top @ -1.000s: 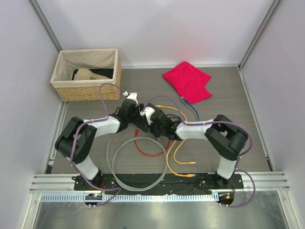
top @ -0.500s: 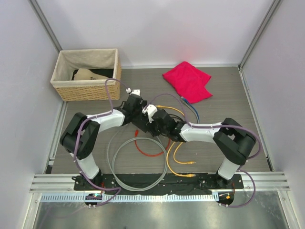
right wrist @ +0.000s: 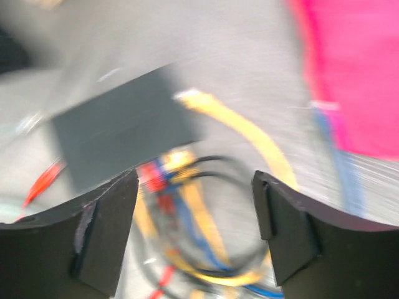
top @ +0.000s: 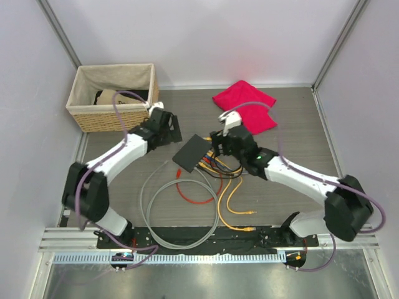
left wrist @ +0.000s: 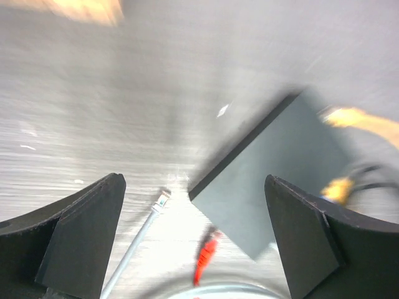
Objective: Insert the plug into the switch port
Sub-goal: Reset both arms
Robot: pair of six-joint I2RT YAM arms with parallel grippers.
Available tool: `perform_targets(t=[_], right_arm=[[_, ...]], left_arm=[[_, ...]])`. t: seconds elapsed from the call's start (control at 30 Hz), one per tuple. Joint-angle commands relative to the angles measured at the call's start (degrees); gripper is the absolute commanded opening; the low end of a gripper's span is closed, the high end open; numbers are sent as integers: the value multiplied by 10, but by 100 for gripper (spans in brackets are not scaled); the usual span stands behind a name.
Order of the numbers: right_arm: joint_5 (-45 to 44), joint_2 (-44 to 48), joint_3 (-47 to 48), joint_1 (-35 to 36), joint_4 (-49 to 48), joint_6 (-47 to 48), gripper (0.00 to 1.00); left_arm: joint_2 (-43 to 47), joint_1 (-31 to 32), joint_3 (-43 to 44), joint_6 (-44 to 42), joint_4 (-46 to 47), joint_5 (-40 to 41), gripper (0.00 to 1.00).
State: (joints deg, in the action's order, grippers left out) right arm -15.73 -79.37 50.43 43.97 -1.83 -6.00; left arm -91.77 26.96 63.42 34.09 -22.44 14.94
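My left gripper is spread wide with nothing between its fingers. It hangs above the table, between the wicker basket and the switch, clear of both. My right gripper is also parted and holds nothing. It sits just off the switch's far-right side, over a tangle of cables.

The switch lies flat on the table between the two grippers, turned at an angle. Yellow, blue, red and black cables bunch against its lower right edge. My wrist views are too blurred to tell whether any plug is seated.

A loose grey plug and a red plug lie just beside the switch's near corner. The grey cable's coil loops towards the arm bases. The red cloth lies behind the right gripper.
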Motion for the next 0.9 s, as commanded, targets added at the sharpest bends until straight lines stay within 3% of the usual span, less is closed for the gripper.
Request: perform_targets(t=[0.0,0.13,0.33,0.47,0.67,0.87], right_arm=[[-109,129,9,-70,56,-53,86],[-163,254,-17,-114,103,-70,91],[-247,444,-60,-119,148,-51,93],[-269,523,-88,-119,157,-40,94],[-280,577,-97,-120,178,-34,96],[-283,594,-102,-119,182,-31,96]], left_arm=[[160,-6,72,-1,-97,71,100],[278,-6,63,-5,-153,107,100],[486,-6,4,-10,-201,167,100],[604,-7,-30,-28,-215,195,100],[727,-7,-53,-31,-248,219,100],[775,-7,-60,-37,-264,216,100]])
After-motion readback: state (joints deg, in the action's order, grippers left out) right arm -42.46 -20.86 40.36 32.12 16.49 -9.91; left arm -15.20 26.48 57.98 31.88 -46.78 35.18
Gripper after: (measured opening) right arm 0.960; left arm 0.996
